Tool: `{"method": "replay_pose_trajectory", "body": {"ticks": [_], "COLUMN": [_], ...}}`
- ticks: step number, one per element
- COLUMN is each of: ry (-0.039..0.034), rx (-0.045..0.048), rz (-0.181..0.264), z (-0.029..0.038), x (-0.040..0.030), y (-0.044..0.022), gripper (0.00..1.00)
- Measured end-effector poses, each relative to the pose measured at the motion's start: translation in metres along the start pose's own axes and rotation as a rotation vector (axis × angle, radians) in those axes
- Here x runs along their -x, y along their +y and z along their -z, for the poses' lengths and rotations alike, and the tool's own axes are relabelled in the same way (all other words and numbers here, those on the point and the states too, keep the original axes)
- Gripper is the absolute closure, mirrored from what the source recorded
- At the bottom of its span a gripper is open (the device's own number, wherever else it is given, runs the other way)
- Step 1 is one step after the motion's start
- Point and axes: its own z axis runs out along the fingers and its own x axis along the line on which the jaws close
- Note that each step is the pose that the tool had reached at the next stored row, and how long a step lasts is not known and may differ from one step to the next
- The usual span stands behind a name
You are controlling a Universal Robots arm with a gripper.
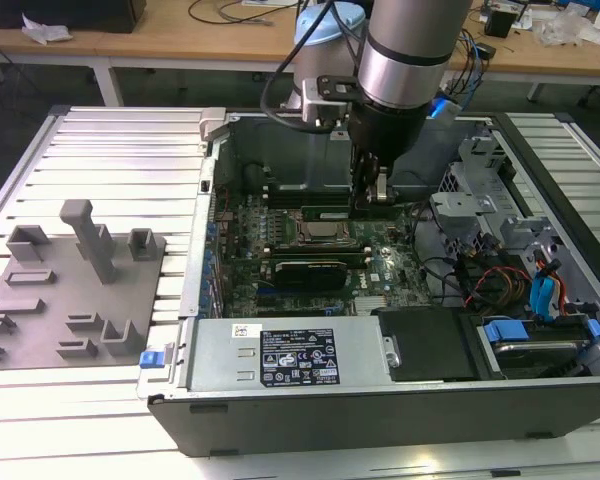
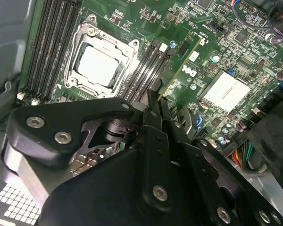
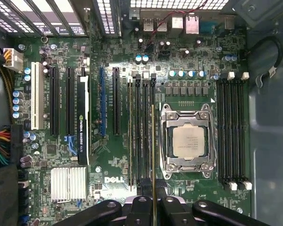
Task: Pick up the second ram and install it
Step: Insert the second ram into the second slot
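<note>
In the first wrist view the second ram [image 3: 153, 150] is a thin stick seen edge-on. It runs from between my fingertips along the black memory slot nearest the CPU socket [image 3: 186, 141]. My gripper [image 3: 153, 207] is shut on its end. I cannot tell whether the stick is seated in the slot or just above it. Another stick [image 3: 130, 136] stands in the slot farthest from the socket. In the exterior view the gripper [image 1: 371, 203] hangs low inside the open computer case, just over the motherboard [image 1: 385, 262]. The second wrist view has the fingers [image 2: 155, 106] pressed together near the slots.
A graphics card [image 3: 82, 122] stands upright beyond the memory slots. Four more slots [image 3: 232, 132] lie on the socket's other side. Cables and drive bays [image 1: 520, 285] crowd the case at the exterior view's right. A gray tray [image 1: 70, 280] lies outside the case at its left.
</note>
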Motion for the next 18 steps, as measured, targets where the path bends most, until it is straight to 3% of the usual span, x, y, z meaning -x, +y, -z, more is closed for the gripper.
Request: {"method": "replay_pose_trajectory", "body": {"ticks": [12,15,18], "ry": [0.0,0.0076,0.0077], "rx": [-0.0001,-0.0002,-0.0002], "rz": [0.0,0.0,0.0], "z": [-0.0134,-0.0178,-0.0201], "x": [-0.0007,-0.0008,-0.001], "y": [-0.0004,0.0048,0.0096], "gripper": [0.86,0.86,0.86]}}
